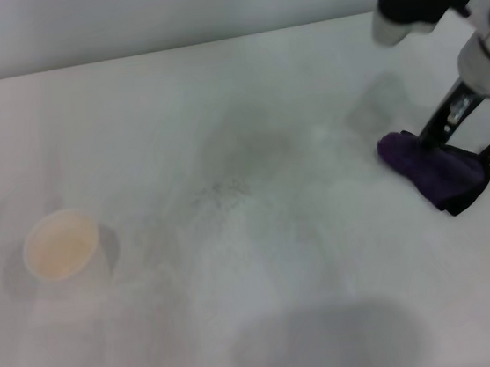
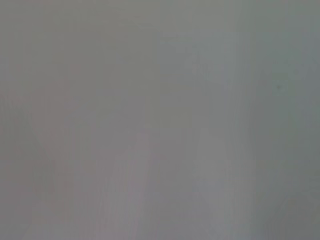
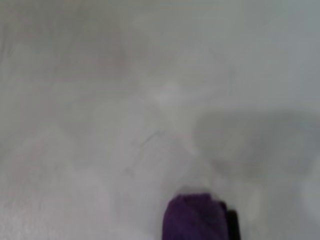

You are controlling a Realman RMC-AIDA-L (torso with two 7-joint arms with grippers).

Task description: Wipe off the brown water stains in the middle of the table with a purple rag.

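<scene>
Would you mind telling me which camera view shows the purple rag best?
The head view: the whole purple rag lies on the table, with its black loop visible, under the right gripper. The right wrist view catches only one end of it at the picture's edge. The left wrist view shows none of it.

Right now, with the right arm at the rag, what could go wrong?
1. The right gripper meets the purple rag at one edge only; the bunched cloth may slip free or drag folded.
2. No clear brown stain shows on the table, only faint grey marks mid-table, so the wipe could land on the wrong patch.
3. The paper cup stands on the robot's left; a long sweep could tip it.
</scene>
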